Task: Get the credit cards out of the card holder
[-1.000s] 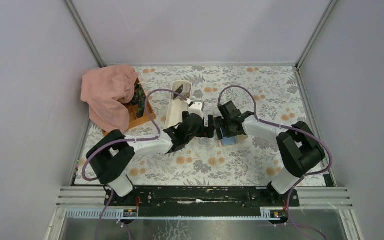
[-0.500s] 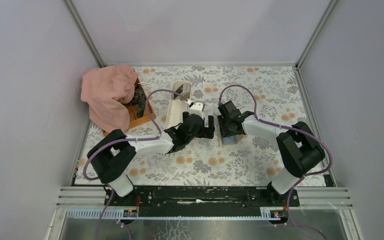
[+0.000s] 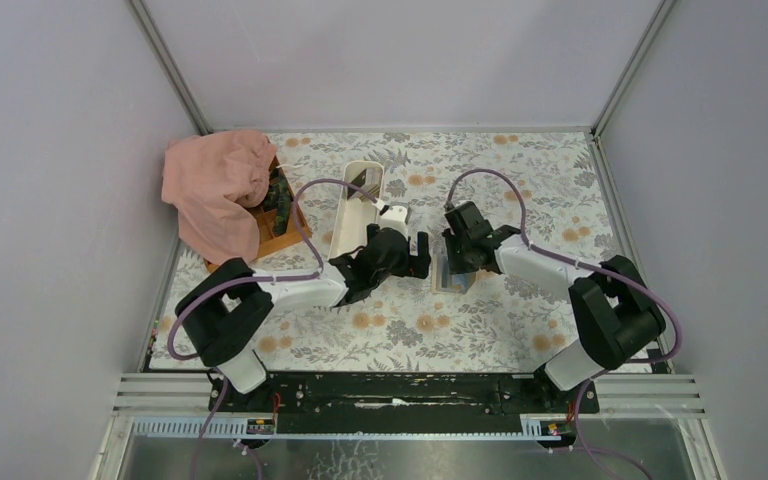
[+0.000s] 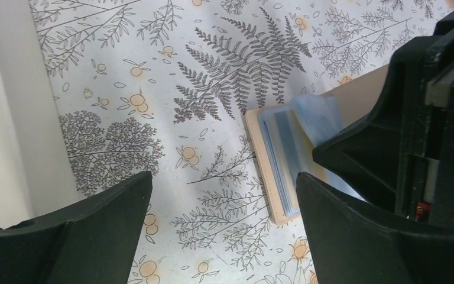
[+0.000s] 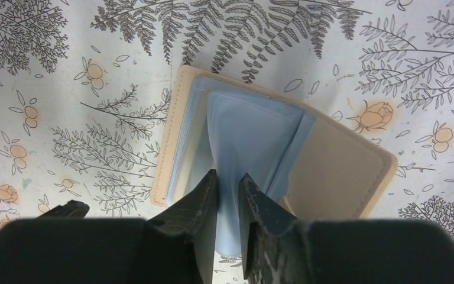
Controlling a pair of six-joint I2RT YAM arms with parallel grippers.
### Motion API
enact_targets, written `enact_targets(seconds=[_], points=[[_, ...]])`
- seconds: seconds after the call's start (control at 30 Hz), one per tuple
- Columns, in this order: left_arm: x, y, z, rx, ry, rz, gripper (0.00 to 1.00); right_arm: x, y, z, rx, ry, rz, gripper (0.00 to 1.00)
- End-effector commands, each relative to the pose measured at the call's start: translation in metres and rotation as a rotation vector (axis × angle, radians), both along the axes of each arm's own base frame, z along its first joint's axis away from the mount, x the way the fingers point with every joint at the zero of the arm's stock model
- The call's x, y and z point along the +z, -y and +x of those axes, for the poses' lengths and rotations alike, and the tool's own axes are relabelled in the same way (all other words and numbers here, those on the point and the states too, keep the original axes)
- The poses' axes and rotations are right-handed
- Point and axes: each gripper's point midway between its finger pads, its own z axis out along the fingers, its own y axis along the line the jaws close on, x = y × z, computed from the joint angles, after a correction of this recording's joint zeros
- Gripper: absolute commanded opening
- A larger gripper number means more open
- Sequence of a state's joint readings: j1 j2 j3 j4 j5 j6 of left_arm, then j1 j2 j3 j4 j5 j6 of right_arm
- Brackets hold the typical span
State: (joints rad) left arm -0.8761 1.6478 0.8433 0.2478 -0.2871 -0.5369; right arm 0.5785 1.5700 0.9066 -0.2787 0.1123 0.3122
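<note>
The card holder lies open on the table's middle, tan cover down, light blue leaves up. My right gripper stands over it, shut on one blue leaf that rises between its jaws. My left gripper sits just left of the holder, wide open with bare table between its fingers. In the left wrist view the holder's stacked blue leaves show, with a greyish strip inside them. No loose credit cards show beside the holder.
A long white tray lies left of the left gripper, with something dark at its far end; its wall fills the left wrist view's left edge. A pink cloth drapes a wooden box at the back left.
The right gripper's jaws have closed onto the blue leaf, and its arm has swung a little to the right. The left gripper has hardly moved.
</note>
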Motion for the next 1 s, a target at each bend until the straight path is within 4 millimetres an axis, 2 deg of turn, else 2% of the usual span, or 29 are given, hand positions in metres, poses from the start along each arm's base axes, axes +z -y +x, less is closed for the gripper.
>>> enact_targets(seconds=[0.0,0.07,0.27,0.33,0.53,0.63,0.8,0.97], points=[[0.005,0.012,0.007,-0.023,0.021,-0.031,0.97,0.016,0.000,0.003,-0.038,0.032,0.085,0.23],[-0.001,0.015,0.007,-0.030,0.002,-0.017,0.89,0.016,0.003,0.002,-0.052,0.026,0.106,0.19],[-0.031,0.025,0.010,-0.033,-0.070,0.061,0.49,0.017,0.009,-0.002,-0.076,0.029,0.159,0.06],[-0.035,0.031,0.008,-0.048,-0.078,0.063,0.42,0.017,0.010,-0.003,-0.078,0.031,0.166,0.03],[-0.027,0.051,0.001,-0.102,-0.083,0.034,0.19,0.018,0.013,-0.005,-0.081,0.043,0.182,0.00],[-0.023,0.064,-0.006,-0.156,-0.107,0.000,0.02,0.020,0.013,-0.006,-0.074,0.054,0.191,0.00],[-0.019,0.084,-0.022,-0.238,-0.156,-0.055,0.00,0.022,0.011,-0.006,-0.068,0.063,0.209,0.00],[-0.032,0.099,-0.031,-0.284,-0.217,-0.088,0.00,0.023,0.009,-0.007,-0.056,0.069,0.220,0.00]])
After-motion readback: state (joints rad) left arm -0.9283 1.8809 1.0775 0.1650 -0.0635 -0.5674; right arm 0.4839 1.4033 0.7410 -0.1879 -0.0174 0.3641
